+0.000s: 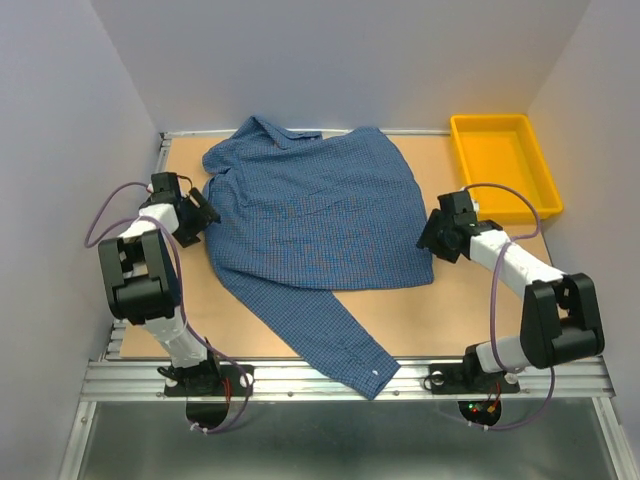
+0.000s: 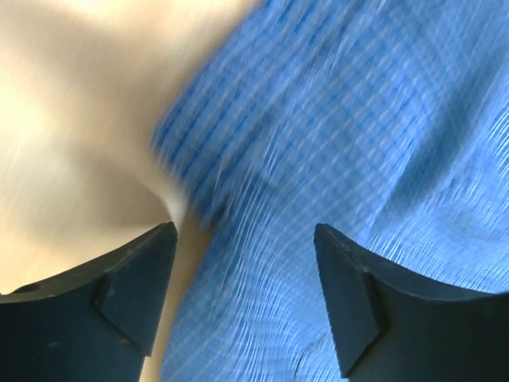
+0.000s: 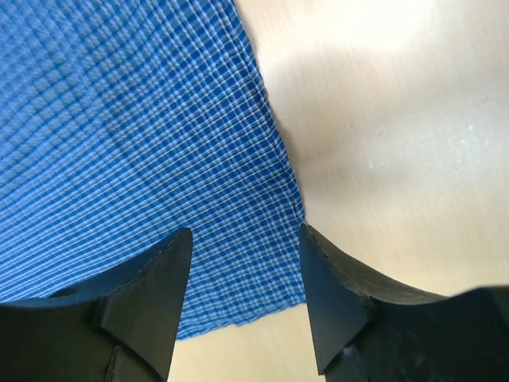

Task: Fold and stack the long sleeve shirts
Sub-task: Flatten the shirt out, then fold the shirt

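Tan tabletop (image 1: 450,310) carries 1 blue check shirt (image 1: 310,215), spread flat at centre, a sleeve (image 1: 330,335) trailing toward 6 o'clock. Left gripper (image 1: 205,212) at its 9 o'clock edge and right gripper (image 1: 430,238) at 3 o'clock both gape, empty. Folding looks barely begun; next, each should pinch its edge.

Blue-checked shirt (image 1: 310,215), yellow bin (image 1: 503,165), tan table (image 1: 440,310).
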Robot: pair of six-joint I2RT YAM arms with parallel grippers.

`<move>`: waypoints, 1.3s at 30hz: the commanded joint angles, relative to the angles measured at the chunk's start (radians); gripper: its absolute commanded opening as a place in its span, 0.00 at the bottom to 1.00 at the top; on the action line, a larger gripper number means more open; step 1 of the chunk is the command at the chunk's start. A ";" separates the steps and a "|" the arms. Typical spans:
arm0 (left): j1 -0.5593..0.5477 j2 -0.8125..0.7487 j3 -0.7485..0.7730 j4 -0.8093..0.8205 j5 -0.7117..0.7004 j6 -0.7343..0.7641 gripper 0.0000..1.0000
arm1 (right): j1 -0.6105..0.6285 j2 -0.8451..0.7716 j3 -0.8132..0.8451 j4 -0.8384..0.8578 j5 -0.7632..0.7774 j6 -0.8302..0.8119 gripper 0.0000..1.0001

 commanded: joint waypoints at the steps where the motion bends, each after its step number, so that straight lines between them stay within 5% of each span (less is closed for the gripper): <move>1: 0.001 -0.224 -0.136 -0.097 -0.060 0.010 0.86 | -0.016 -0.106 -0.034 -0.044 -0.023 -0.002 0.65; 10: 0.003 -0.510 -0.508 -0.098 -0.003 -0.048 0.77 | -0.031 -0.210 -0.111 -0.067 -0.103 0.041 0.68; 24: -0.020 -0.513 -0.503 -0.144 0.007 -0.079 0.53 | -0.049 -0.189 -0.126 -0.053 -0.117 0.064 0.67; 39: -0.078 -0.487 -0.511 -0.184 0.023 -0.114 0.55 | -0.054 -0.141 -0.217 -0.021 -0.117 0.138 0.66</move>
